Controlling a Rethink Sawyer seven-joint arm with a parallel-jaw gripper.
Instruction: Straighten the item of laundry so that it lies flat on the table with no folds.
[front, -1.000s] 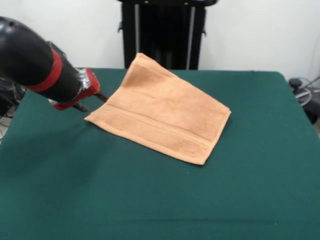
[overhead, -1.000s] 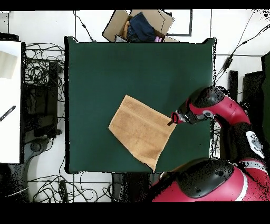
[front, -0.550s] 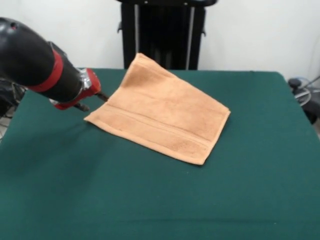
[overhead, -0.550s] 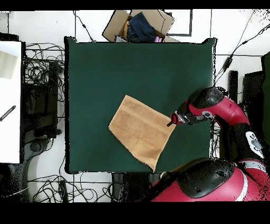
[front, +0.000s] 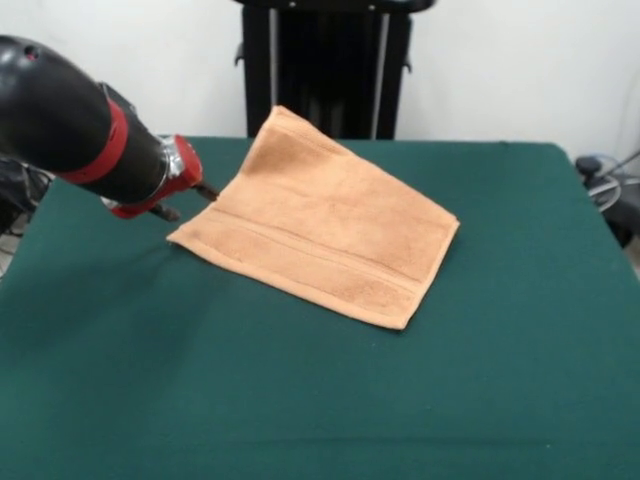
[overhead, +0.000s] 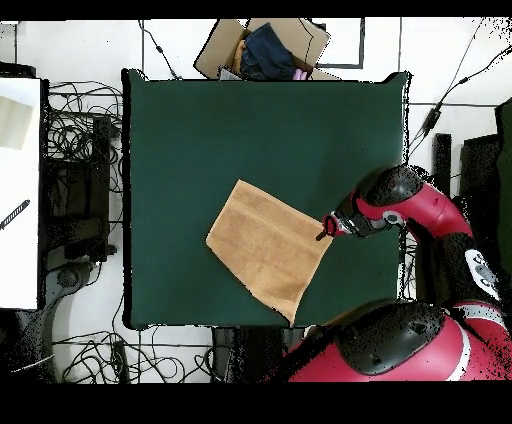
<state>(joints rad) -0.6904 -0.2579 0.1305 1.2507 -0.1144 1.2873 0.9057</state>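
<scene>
The gripper sits low at one edge of the towel, its dark tips right at the cloth; the fingers are spread, not pinching the hem. In the overhead view the gripper meets the towel at the corner nearest the arm. The towel lies on the bench, set askew to its edges, near the edge on the robot's side and well clear of the other edges. It looks doubled over, a lopsided four-sided shape with a band stripe along one hem. The step in hand appears to be taking hold of an edge. Next, the upper layer likely needs lifting and drawing across open bench to unfold it.
</scene>
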